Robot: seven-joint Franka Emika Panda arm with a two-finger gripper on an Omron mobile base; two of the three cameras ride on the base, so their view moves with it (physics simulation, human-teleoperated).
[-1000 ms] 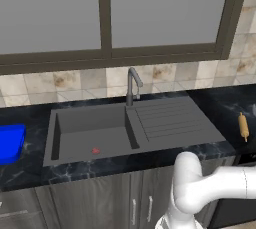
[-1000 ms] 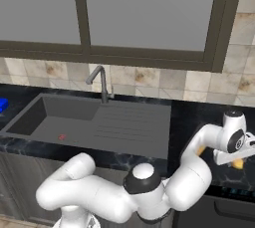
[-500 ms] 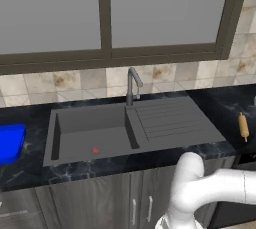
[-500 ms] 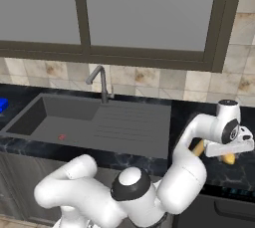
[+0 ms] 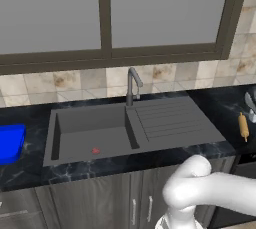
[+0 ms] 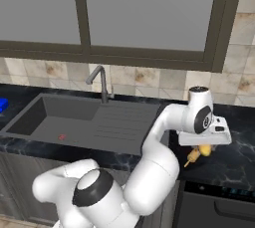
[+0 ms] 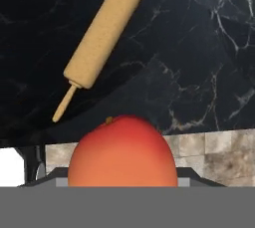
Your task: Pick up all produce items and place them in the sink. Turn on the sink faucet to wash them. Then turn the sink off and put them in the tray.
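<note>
Since half a second ago the arm has swung inward from the right end of the counter [image 6: 234, 157], toward the sink, and its hand now sits level above the rolling pin [image 6: 191, 157] instead of tilted. The gripper [image 6: 205, 149] is clenched on the fruit [image 6: 204, 150], held just above the dark marbled stone. The hand view alone shows the fruit [image 7: 123, 152] close up: round, smooth, orange-red, with a small stem nub. It shows the pin [image 7: 103, 35] as a tan matte cylinder with a thin peg handle. The left base view shows the blue tray [image 5: 10, 143] at the counter's left edge. The sink [image 5: 90, 135] is matte grey with a ribbed drainboard; the slim faucet [image 5: 132, 84] stands behind it.
</note>
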